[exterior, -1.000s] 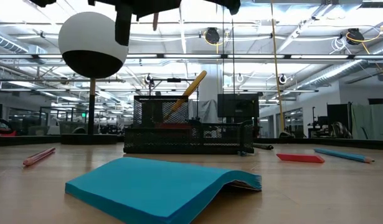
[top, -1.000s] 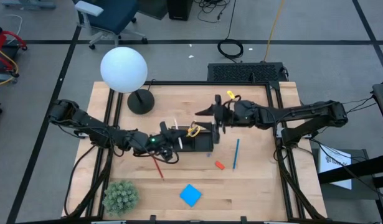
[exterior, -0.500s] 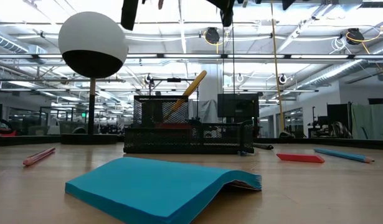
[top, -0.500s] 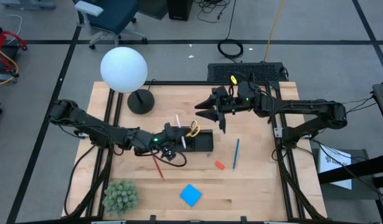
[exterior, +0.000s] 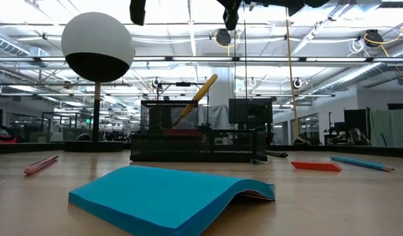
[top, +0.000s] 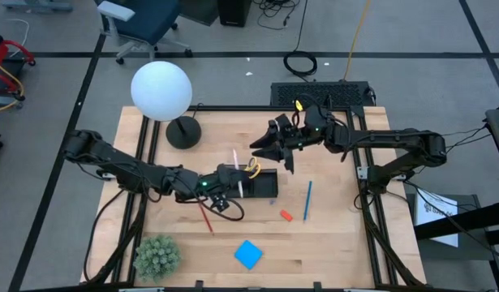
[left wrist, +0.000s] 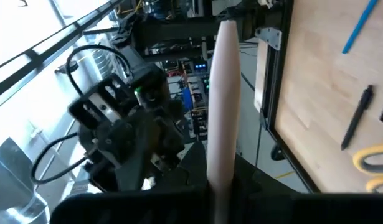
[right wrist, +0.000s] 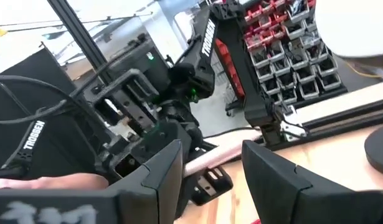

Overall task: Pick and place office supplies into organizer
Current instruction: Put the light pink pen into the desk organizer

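Two end effectors, left clenching pale pencil, right released, empty.

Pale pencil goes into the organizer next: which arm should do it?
Left. The left gripper is shut on the pale pencil high above the organizer. The right gripper hangs open and empty above the table, behind it.

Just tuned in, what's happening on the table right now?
The left gripper is shut on a pale pencil above the black organizer, where the yellow-handled scissors already stand. The right gripper hangs open and empty nearby. The red pencil, eraser, blue pen and note pad lie on the table.
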Controlling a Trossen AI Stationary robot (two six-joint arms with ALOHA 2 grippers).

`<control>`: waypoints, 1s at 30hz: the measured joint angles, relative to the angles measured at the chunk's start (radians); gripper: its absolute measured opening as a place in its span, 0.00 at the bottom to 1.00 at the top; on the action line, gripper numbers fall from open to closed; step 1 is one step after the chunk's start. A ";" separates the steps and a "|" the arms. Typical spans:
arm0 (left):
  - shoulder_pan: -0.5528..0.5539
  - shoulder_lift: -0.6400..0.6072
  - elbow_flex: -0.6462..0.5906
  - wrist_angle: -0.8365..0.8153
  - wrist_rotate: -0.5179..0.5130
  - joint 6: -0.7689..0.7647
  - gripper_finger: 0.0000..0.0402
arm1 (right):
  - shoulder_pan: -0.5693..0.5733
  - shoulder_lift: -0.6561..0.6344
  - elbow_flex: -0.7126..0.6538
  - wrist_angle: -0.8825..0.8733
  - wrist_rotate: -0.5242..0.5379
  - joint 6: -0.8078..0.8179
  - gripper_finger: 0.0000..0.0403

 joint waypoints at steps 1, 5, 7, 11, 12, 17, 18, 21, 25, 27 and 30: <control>0.001 0.007 0.000 0.005 0.002 0.005 0.02 | 0.000 0.003 0.000 -0.003 0.000 0.003 0.39; 0.001 0.051 0.000 0.020 0.011 0.046 0.02 | 0.000 0.034 0.000 0.019 -0.027 0.034 0.39; 0.001 0.081 0.000 0.045 -0.002 0.068 0.03 | 0.000 0.056 0.000 0.051 -0.028 0.047 0.39; 0.003 0.141 0.000 0.077 -0.059 0.134 0.01 | 0.000 0.093 0.000 0.051 -0.054 0.063 0.39; 0.003 0.150 0.000 0.091 -0.065 0.140 0.01 | 0.000 0.096 0.000 0.046 -0.053 0.064 0.39; 0.006 0.170 0.000 0.133 -0.078 0.154 0.04 | 0.000 0.110 0.001 0.024 -0.050 0.044 0.39; 0.006 0.169 0.000 0.142 -0.079 0.154 0.04 | 0.000 0.111 0.001 0.018 -0.049 0.038 0.39; 0.006 0.168 0.000 0.145 -0.081 0.154 0.01 | 0.000 0.110 0.001 0.017 -0.048 0.029 0.39; 0.006 0.168 0.000 0.147 -0.081 0.154 0.04 | 0.000 0.110 0.001 -0.004 -0.048 0.028 0.39; 0.006 0.168 0.000 0.145 -0.081 0.153 0.04 | 0.000 0.110 0.001 -0.019 -0.046 0.021 0.39; 0.006 0.168 0.000 0.149 -0.081 0.154 0.01 | 0.000 0.112 0.001 -0.038 -0.045 0.015 0.39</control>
